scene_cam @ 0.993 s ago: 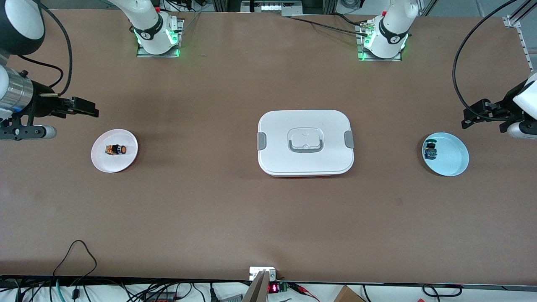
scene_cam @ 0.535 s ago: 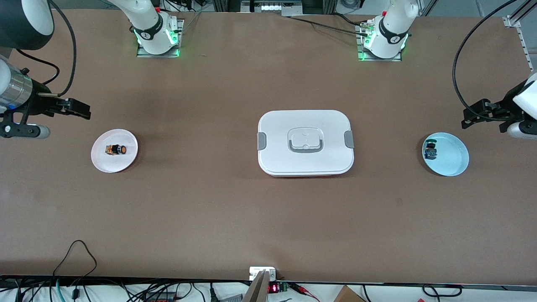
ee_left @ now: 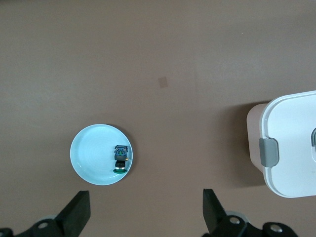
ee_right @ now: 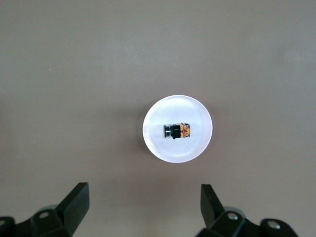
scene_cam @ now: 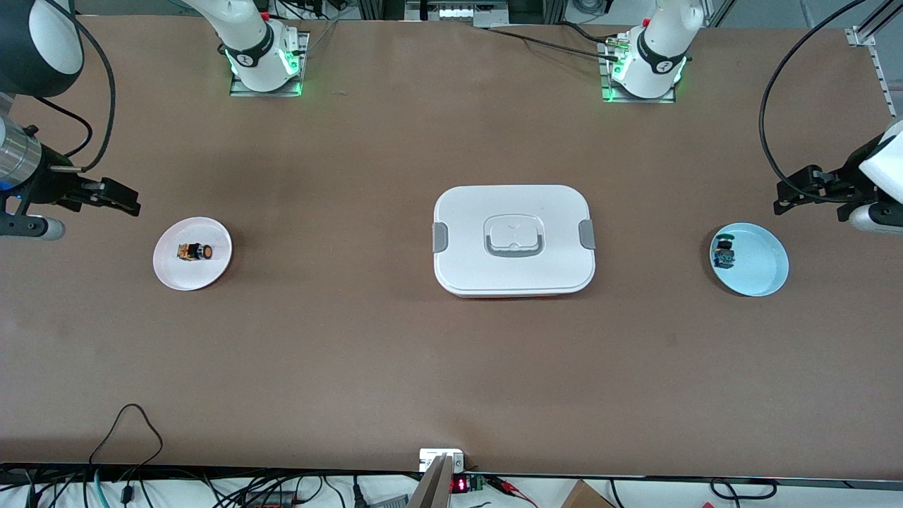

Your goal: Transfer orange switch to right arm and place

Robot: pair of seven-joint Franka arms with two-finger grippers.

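Done, it seems: orange switch [scene_cam: 194,251] lies on the white plate [scene_cam: 211,271], mid-left of frame (both pincers, right [scene_cam: 116,197] and left [scene_cam: 794,196], wide open, empty, aloft)

1. Robotics lab / test cell, not a home or shop.
2. Two white arms bolted to metal base plates [scene_cam: 267,86] on the counter [scene_cam: 395,353], green status LEDs lit at both bases.
3. Loose cables [scene_cam: 123,430] and power strips along the counter edge nearest the front camera, plus a small board with a red digit display [scene_cam: 459,485].
4. Aluminium extrusion framing [scene_cam: 871,42] at the counter's corner on the left arm's end.
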